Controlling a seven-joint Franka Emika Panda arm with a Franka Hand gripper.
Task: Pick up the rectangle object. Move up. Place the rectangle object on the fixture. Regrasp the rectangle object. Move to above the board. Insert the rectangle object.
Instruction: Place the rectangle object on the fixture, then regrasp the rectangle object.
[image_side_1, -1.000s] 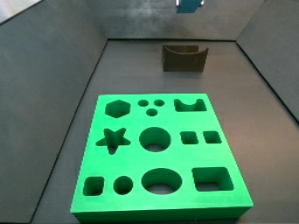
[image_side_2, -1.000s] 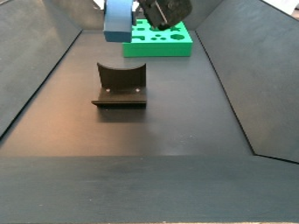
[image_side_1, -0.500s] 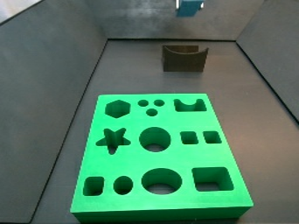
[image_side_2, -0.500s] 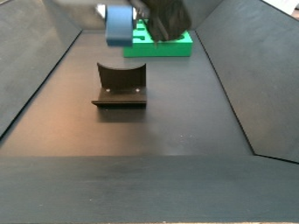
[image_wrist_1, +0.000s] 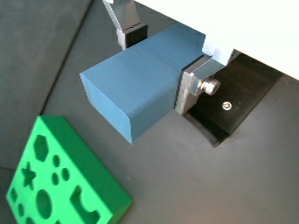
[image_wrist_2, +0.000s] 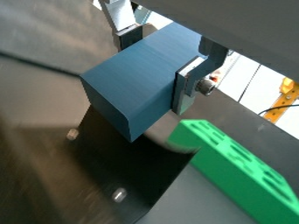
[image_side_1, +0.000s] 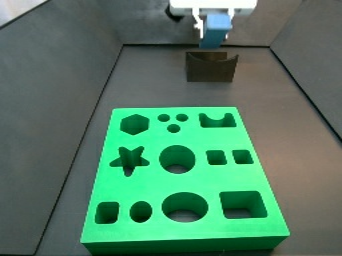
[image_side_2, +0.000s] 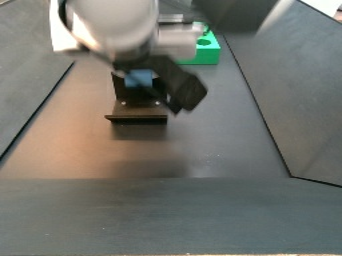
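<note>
Gripper (image_wrist_1: 158, 57): jaws clamped on the rectangle object, one silver finger (image_wrist_1: 191, 85) flat against its side face, the other finger (image_wrist_1: 121, 24) on the opposite face in both wrist views.
Rectangle object (image_wrist_1: 135, 83): light blue block held between the pads, seen also in a wrist view (image_wrist_2: 146, 79); in a side view (image_side_1: 214, 28) it hangs just above the fixture, toward 12 o'clock of the scene.
Fixture (image_side_1: 211, 66): dark notched block on the floor, at 12 o'clock from the board; in a side view (image_side_2: 138, 108) the arm's blurred body covers its top, so contact with the block cannot be told.
Board (image_side_1: 183, 176): bright green slab with shaped cutouts, flat on the floor, well apart from the gripper; a corner shows in a wrist view (image_wrist_1: 59, 184).
</note>
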